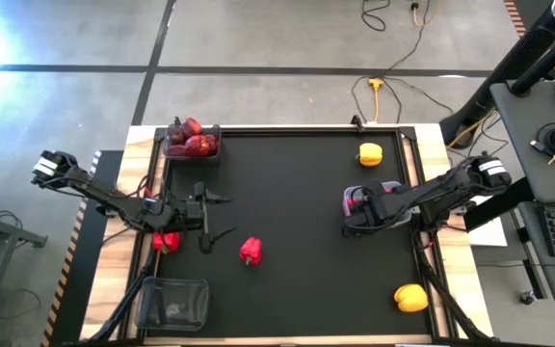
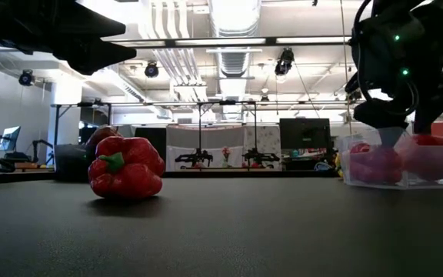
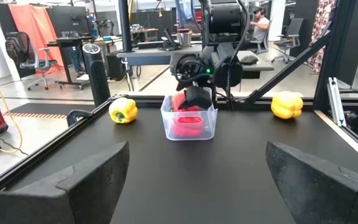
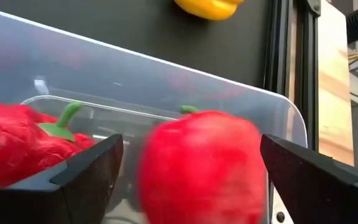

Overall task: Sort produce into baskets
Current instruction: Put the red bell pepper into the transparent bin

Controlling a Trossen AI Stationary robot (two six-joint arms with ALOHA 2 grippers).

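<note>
The right hand [image 4: 191, 180] is spread open over the clear tub [image 1: 385, 190], a red pepper [image 4: 201, 168] dropping in. The left hand [image 1: 218, 214] is open and empty. Two yellow peppers [image 1: 370, 153] and some red peppers [image 1: 251, 251] wait on the surface [image 1: 297, 299].

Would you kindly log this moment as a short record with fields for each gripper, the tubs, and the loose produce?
left gripper: jaws open, empty, above the mat near a red pepper
right gripper: jaws open over the red pepper tub, a pepper between them
apple tub: far left corner, holds dark red fruit
empty tub: near left corner
loose yellow peppers: one far, one near
</note>
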